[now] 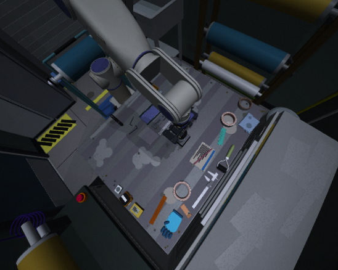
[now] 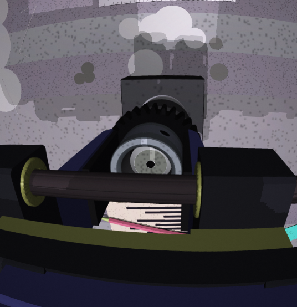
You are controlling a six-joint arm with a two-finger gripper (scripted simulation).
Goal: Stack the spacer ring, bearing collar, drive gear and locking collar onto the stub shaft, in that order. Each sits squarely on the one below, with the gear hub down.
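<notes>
The grey locking collar sits between my fingers with its bore facing the wrist camera, and the dark toothed drive gear is beyond it on the stack near the middle of the bench. Through the bore I see the pale end of the stub shaft [image 2: 150, 163], which rises from a dark square base [image 2: 164, 91]. Three pinkish rings lie apart on the bench: a large flat one [image 1: 182, 190] near the front edge, a thicker one [image 1: 228, 119] to the right, and a small brown one [image 1: 244, 103] at the far right corner.
Behind the bench stand blue, yellow and white rolls on racks. A striped card with pencils [image 1: 202, 155], a teal ruler [image 1: 222, 136], a roller tool [image 1: 225, 160], a blue glove [image 1: 172, 223] and an orange strip [image 1: 158, 210] lie scattered toward the front right. A grey cabinet borders the right edge.
</notes>
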